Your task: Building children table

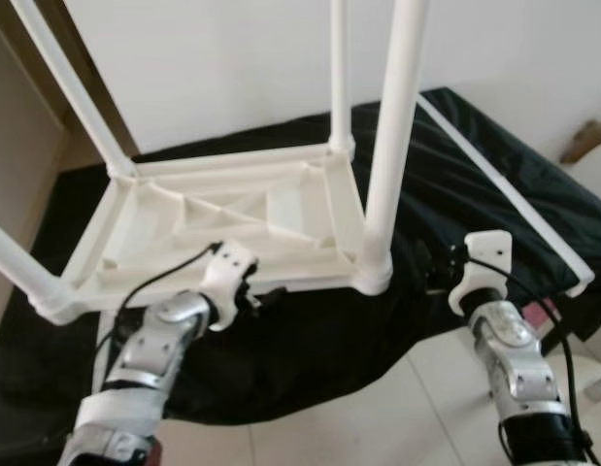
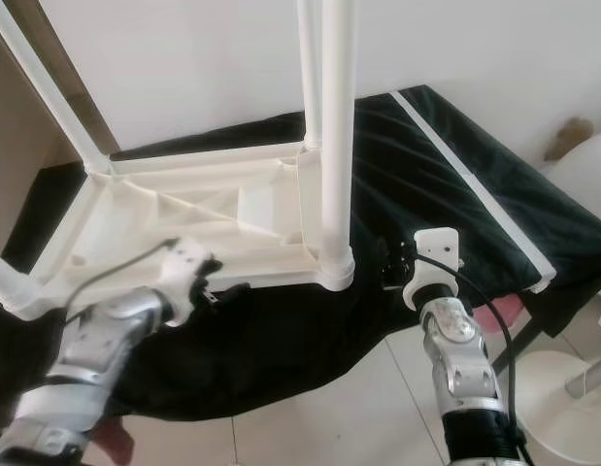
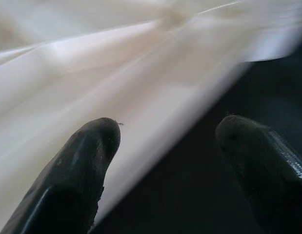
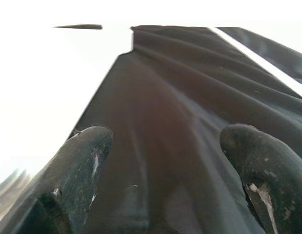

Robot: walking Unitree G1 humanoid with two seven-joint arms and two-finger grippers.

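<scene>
Children table: white plastic, upside down on the black cloth, legs pointing up.
Nearest leg: upright at the table's 4 o'clock corner.
Left claw: released, fingers spread, at the table's near rim.
Right claw: released, over cloth, at 3 o'clock of that corner.
Floor: pale tiles.

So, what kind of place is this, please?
Probably a room in a home: a plain white wall, a pale tiled floor, and an upturned white plastic table lying on a black cloth.
</scene>
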